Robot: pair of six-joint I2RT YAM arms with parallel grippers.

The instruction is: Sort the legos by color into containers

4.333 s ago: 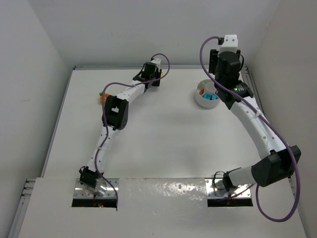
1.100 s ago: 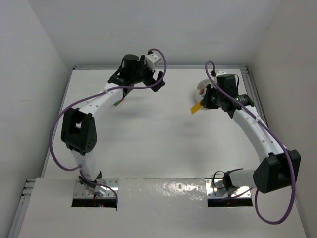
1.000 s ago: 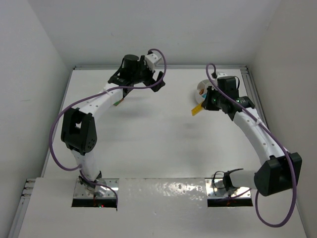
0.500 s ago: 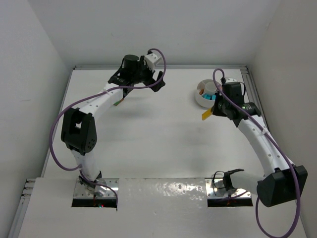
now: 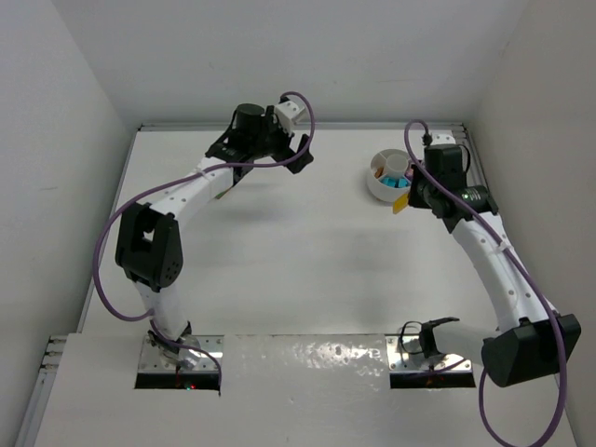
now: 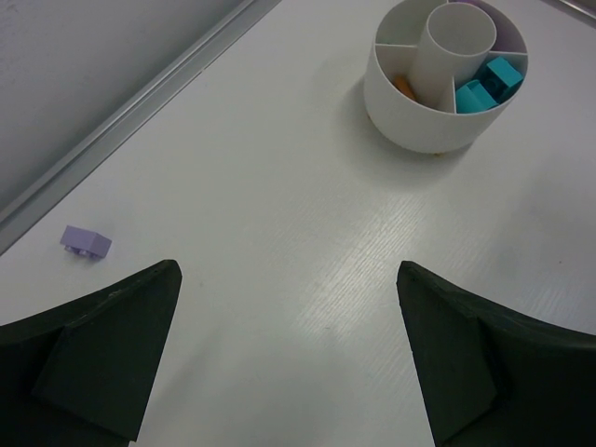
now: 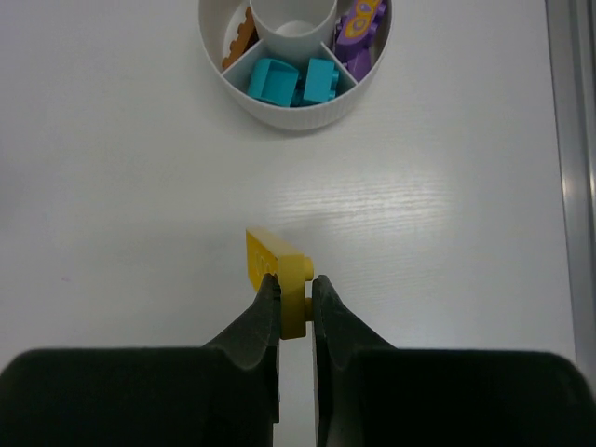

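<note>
Then pinched yellow lego point(image 7: 276, 261) w/ R gripper point(image 7: 295, 291), prob. off table point(image 7: 112, 186), near white dish point(image 7: 296, 114); held L gripper point(image 6: 287, 272) wide apart.

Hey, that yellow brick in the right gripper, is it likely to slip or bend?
Probably stiff: the yellow brick shows straight edges in the right gripper. It may pivot, since only one end is pinched.

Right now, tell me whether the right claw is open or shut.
Shut: the right claw pinches a yellow lego between its fingers.
</note>
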